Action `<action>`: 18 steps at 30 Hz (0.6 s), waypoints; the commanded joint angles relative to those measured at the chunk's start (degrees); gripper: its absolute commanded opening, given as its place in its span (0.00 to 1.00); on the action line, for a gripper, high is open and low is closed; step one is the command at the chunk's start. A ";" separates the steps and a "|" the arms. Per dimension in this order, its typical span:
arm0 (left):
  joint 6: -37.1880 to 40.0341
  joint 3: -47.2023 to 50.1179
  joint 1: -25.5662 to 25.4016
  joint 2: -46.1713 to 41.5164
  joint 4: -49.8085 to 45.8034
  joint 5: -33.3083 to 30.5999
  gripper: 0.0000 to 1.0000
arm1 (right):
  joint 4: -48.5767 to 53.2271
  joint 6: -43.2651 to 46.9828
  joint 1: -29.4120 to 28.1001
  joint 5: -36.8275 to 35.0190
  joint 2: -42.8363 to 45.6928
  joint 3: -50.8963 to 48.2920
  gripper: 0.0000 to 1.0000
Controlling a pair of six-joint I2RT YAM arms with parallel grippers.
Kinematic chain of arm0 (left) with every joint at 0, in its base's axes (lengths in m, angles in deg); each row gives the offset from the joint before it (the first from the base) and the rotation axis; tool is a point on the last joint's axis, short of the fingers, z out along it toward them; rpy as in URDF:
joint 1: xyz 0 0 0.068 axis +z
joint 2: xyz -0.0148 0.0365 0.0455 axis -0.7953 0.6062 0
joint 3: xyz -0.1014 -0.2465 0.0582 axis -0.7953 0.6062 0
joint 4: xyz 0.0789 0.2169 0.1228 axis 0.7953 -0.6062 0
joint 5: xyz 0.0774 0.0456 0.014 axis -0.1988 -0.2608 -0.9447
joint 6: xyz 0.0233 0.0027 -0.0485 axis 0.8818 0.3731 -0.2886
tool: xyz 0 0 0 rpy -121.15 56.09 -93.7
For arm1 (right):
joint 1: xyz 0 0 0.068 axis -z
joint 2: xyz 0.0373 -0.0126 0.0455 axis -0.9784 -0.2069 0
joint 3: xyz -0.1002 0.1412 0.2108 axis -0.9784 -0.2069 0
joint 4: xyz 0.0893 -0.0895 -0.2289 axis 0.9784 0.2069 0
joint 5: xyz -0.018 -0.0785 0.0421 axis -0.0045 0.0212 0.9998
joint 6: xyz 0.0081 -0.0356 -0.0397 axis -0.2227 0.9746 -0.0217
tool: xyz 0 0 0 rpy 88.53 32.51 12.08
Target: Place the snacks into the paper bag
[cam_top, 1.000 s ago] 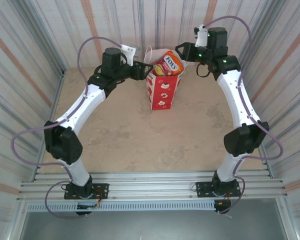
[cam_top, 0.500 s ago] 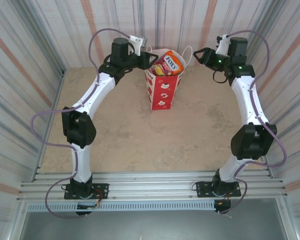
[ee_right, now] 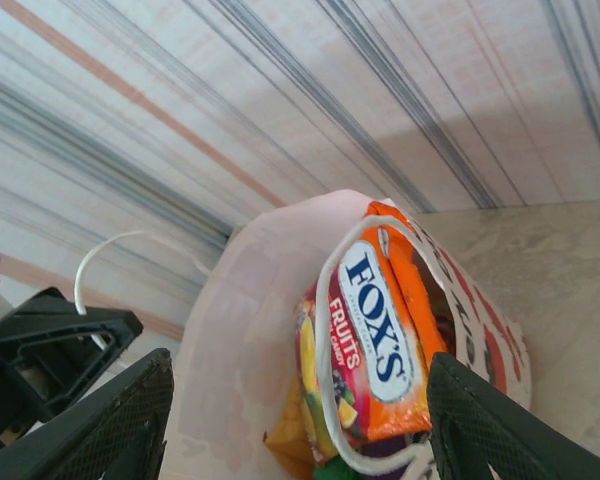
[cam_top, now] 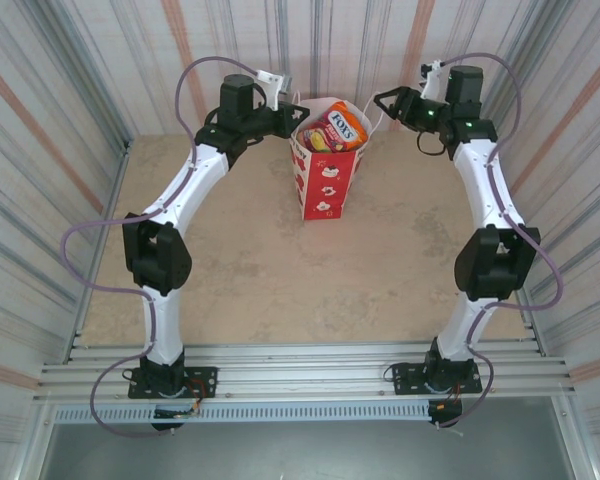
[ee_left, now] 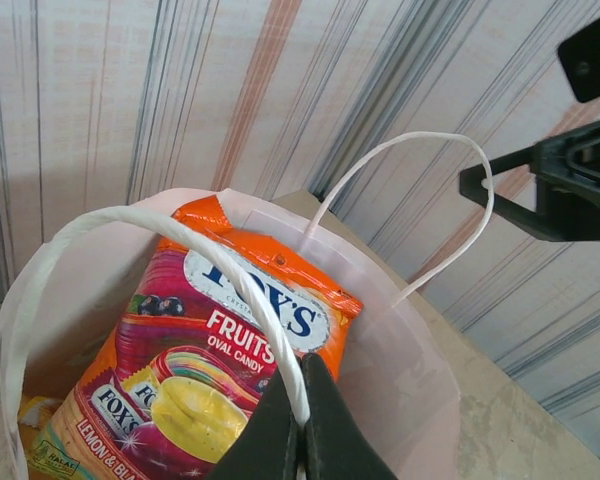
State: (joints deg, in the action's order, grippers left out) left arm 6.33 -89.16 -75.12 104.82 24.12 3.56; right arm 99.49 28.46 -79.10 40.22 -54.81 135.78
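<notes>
My left tool (ee_left: 302, 415) is pinched together on one cord handle (ee_left: 180, 235) of the paper bag (cam_top: 325, 185), left arm (cam_top: 180, 195) stretched from lower left up to the bag's rim; a sideways tug could tip the bag on the tabletop (cam_top: 230, 270) or tear the cord. The FOX'S packet (ee_left: 230, 340) stands in the bag at upper centre, over other snacks (ee_left: 35, 430), poking above the rim, so a tilt might spill it; my right tool (cam_top: 388, 105) hovers just right of it, fingers wide apart and empty, right arm (cam_top: 485, 190) stretched up likewise.
</notes>
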 commanded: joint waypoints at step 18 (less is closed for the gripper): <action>1.74 1.13 0.55 -6.43 -1.97 2.69 0.00 | -2.12 -2.88 -0.99 3.24 -0.61 5.65 0.00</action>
State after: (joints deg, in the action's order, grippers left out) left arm 7.01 -88.31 -75.12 103.26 22.50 4.26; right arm 98.48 24.94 -80.08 42.77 -60.42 140.32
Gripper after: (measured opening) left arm 0.053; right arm 0.053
